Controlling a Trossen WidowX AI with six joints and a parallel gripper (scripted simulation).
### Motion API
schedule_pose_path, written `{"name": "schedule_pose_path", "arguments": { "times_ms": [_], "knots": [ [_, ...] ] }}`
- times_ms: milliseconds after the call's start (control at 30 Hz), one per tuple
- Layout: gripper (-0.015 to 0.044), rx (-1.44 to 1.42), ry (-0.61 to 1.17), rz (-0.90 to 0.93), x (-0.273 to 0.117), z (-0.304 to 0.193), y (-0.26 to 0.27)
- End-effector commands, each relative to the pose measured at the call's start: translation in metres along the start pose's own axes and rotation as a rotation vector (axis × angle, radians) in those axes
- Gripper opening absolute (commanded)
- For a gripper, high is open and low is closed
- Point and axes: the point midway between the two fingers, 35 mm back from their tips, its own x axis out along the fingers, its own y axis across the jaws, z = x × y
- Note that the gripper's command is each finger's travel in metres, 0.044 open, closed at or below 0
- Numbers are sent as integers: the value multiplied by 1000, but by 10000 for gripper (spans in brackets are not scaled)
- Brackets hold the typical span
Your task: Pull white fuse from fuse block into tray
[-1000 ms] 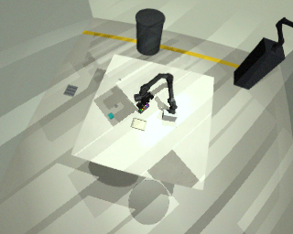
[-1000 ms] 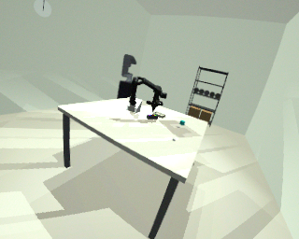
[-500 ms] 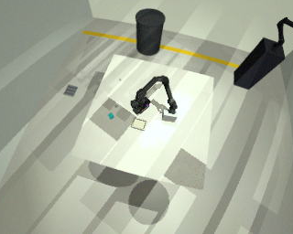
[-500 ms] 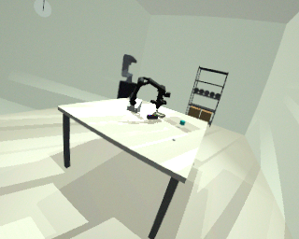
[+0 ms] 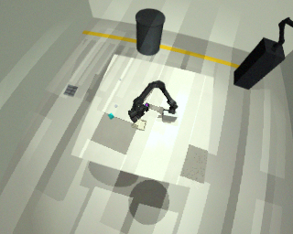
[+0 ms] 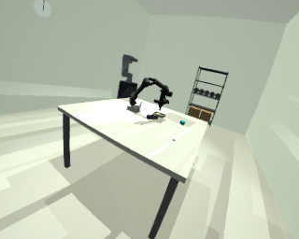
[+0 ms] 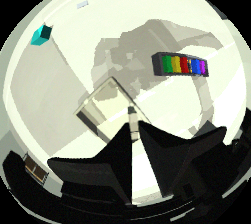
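My gripper (image 7: pixel 133 125) (image 5: pixel 134 119) (image 6: pixel 161 107) is shut on the white fuse (image 7: pixel 133 115), which hangs between the fingertips. In the wrist view the fuse shows in front of the right part of the pale, shallow tray (image 7: pixel 106 104) (image 5: pixel 141 125); its height over the tray floor is hard to tell. The dark fuse block (image 7: pixel 157 65) (image 6: pixel 151 117) lies to the upper right of the tray in the wrist view, apart from the fingers. It holds several coloured fuses, with a gap between the red fuse (image 7: pixel 184 65) and the blue fuse (image 7: pixel 196 67). The arm partly hides the block in the top view.
A teal cube (image 7: pixel 41 35) (image 5: pixel 111 116) (image 6: pixel 182 122) lies on the table beyond the tray, away from the block. A small pale piece (image 7: pixel 82 4) lies farther off. The arm's base (image 5: pixel 169 117) stands on the other side of the tray from the cube.
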Motion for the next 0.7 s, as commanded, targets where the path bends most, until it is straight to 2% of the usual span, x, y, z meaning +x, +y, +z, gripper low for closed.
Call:
{"name": "schedule_pose_path", "arguments": {
  "times_ms": [0,133,667],
  "knots": [
    [0,-2,3,-5,3,-18,18],
    [0,-1,2,-7,5,-31,31],
    [0,-1,1,-8,22,-31,32]
  ]
}}
